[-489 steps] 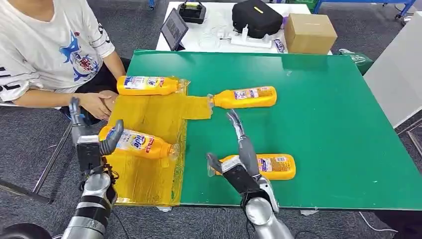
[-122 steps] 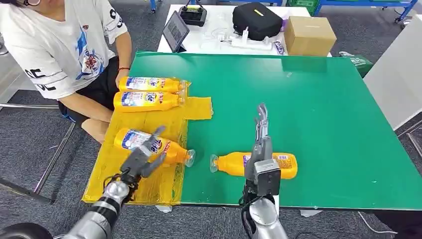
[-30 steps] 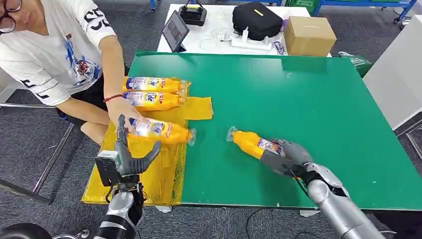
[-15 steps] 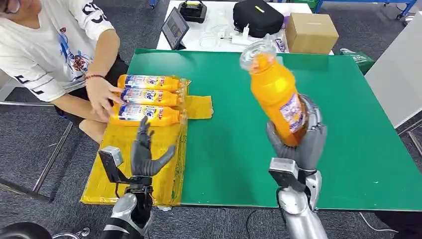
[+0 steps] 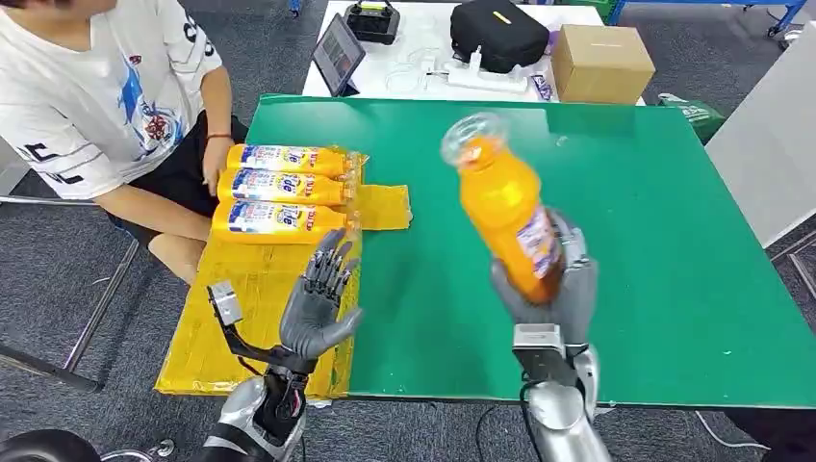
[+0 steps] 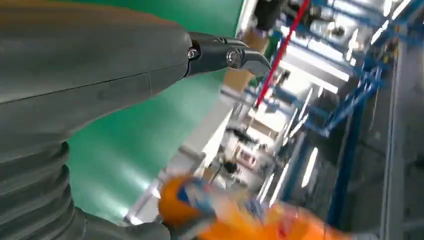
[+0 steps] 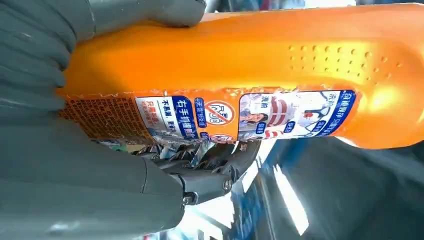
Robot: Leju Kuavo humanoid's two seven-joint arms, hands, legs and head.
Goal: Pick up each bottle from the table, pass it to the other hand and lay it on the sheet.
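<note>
Right hand [image 5: 556, 289] grips orange bottle [image 5: 503, 207] — label Chinese print, prohibition symbol; left hand [image 5: 318, 298] spread, holding nothing.

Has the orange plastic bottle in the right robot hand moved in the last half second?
Yes. The orange plastic bottle shifted left, away from the brown cardboard box.

Orange bottle [image 5: 510, 217] up over the green table [image 5: 674, 269], clear cap, its label a patchwork of blue, white and red with an orange block of small print. The grey right hand [image 5: 558, 289] grips it; the grey left hand [image 5: 318, 298] has darker fingers. Near the table's left edge, a yellow sheet [image 5: 260, 308] carries three orange bottles [image 5: 279, 188] with blue-and-white labels.
</note>
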